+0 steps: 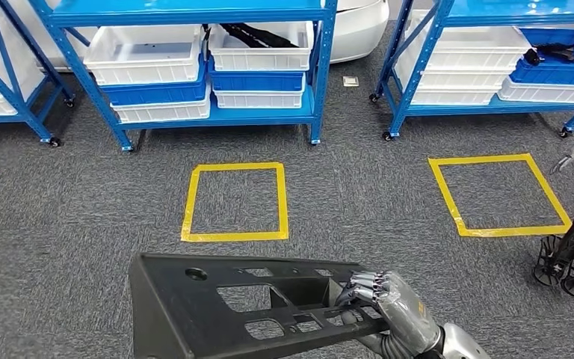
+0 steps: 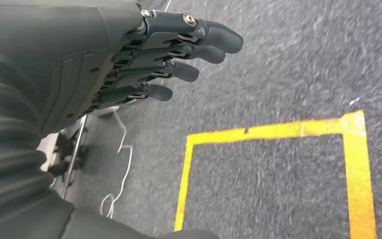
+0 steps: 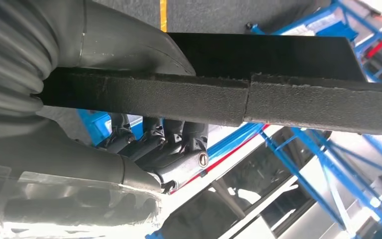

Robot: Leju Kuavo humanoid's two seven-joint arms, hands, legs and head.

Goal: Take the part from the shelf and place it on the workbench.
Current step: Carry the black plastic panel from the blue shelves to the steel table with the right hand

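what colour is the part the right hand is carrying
Black, matte; the part in the right hand shows best in the head view.

Floor and shelf stock, counted

One black perforated plastic part (image 1: 232,307); three blue steel shelf racks (image 1: 194,15), partly cropped; two complete yellow tape floor squares (image 1: 235,202) and a corner of a third; stacked white and blue plastic bins (image 1: 146,48), number uncertain.

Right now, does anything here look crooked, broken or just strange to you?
One thing: the large black perforated plastic part is carried by the right hand alone, gripped at one end, so most of it juts out sideways unsupported. The left hand hangs free over the grey carpet. Nothing looks spilled or broken.
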